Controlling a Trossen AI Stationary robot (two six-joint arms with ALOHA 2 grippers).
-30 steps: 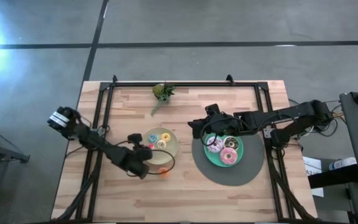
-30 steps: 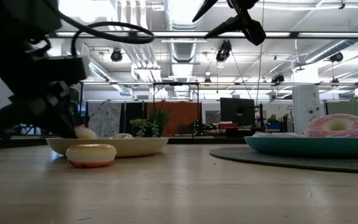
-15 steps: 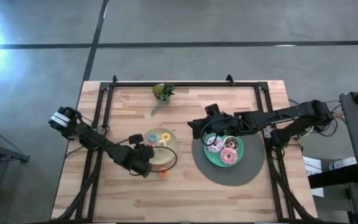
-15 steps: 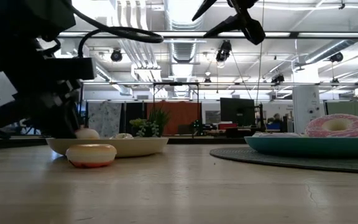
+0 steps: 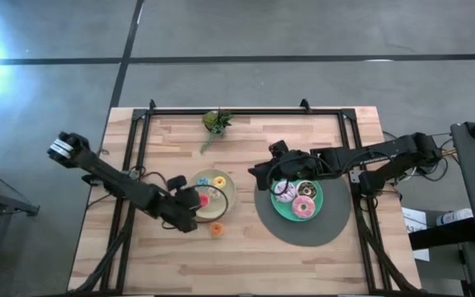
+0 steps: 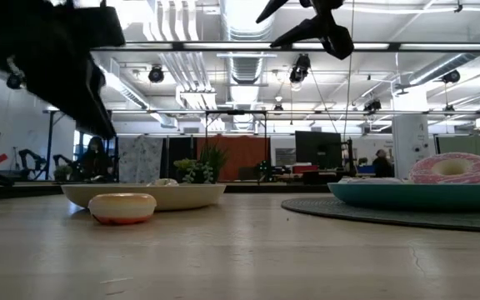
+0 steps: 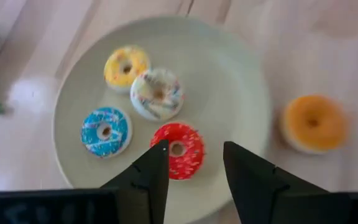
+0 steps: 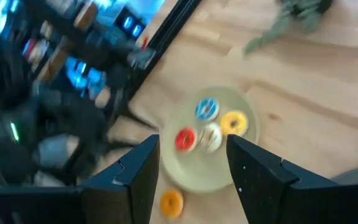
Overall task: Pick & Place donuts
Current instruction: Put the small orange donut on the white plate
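Four mini donuts (image 7: 148,109) are gathered on the beige plate (image 7: 241,81) at frame centre — one orange donut (image 7: 312,123) lies on the table just beside it, lower right. The left gripper (image 7: 194,163) hangs open and empty above the plate; a descent over that stray is judged next. The right gripper (image 8: 191,158), open, waits high between the beige and teal plates (image 5: 323,209) — the big donuts (image 5: 298,196) are partly hidden.
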